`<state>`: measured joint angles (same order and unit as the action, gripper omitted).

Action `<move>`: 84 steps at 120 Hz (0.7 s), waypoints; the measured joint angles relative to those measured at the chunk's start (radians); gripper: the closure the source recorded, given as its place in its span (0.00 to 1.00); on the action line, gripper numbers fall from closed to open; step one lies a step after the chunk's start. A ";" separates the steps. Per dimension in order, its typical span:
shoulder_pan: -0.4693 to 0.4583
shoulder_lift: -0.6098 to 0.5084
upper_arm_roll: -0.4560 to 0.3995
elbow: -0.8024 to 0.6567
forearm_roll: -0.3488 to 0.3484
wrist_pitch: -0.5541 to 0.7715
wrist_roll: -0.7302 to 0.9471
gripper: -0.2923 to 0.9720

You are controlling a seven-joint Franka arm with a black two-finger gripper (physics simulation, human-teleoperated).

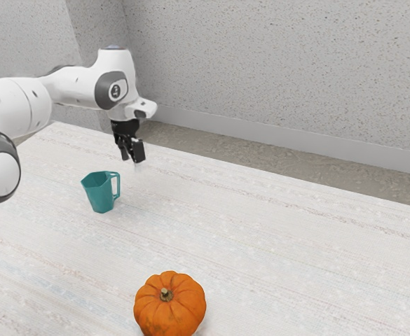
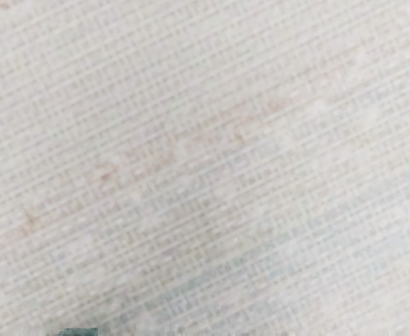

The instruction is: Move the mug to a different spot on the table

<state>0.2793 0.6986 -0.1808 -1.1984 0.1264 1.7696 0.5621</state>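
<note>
Teal mug (image 1: 101, 190) stands upright on the pale bench (image 1: 275, 231), its handle toward the exterior view's right. The black claw (image 1: 132, 150) hangs above it, a little to the right, fingers apart and holding nothing. An orange pumpkin (image 1: 169, 303) sits well apart from the mug.

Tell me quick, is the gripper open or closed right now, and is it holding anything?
Gripper: open, holding nothing, hanging apart from the teal mug.
</note>
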 joint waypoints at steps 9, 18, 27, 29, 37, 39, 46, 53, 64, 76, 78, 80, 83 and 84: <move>0.013 0.007 0.001 0.000 0.005 0.006 0.034 0.25; 0.031 0.021 0.000 0.005 0.008 0.016 0.064 0.25; 0.049 0.039 -0.001 0.012 0.010 0.033 0.090 0.26; 0.053 0.043 0.000 0.013 0.010 0.036 0.095 0.26; 0.068 0.061 0.000 0.015 0.010 0.046 0.115 0.26; 0.072 0.064 0.000 0.015 0.010 0.048 0.119 0.26; 0.084 0.073 0.000 0.017 0.011 0.059 0.134 0.26; 0.089 0.082 0.000 0.027 0.011 0.073 0.148 0.26; 0.094 0.094 0.004 0.031 0.011 0.093 0.166 0.26; 0.095 0.107 0.009 0.032 0.010 0.107 0.177 0.26; 0.095 0.110 0.010 0.032 0.010 0.109 0.177 0.26; 0.095 0.112 0.011 0.032 0.010 0.110 0.178 0.26; 0.096 0.116 0.012 0.032 0.010 0.113 0.179 0.26; 0.096 0.116 0.013 0.032 0.010 0.113 0.180 0.26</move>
<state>0.3752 0.8150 -0.1683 -1.1663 0.1363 1.8828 0.7419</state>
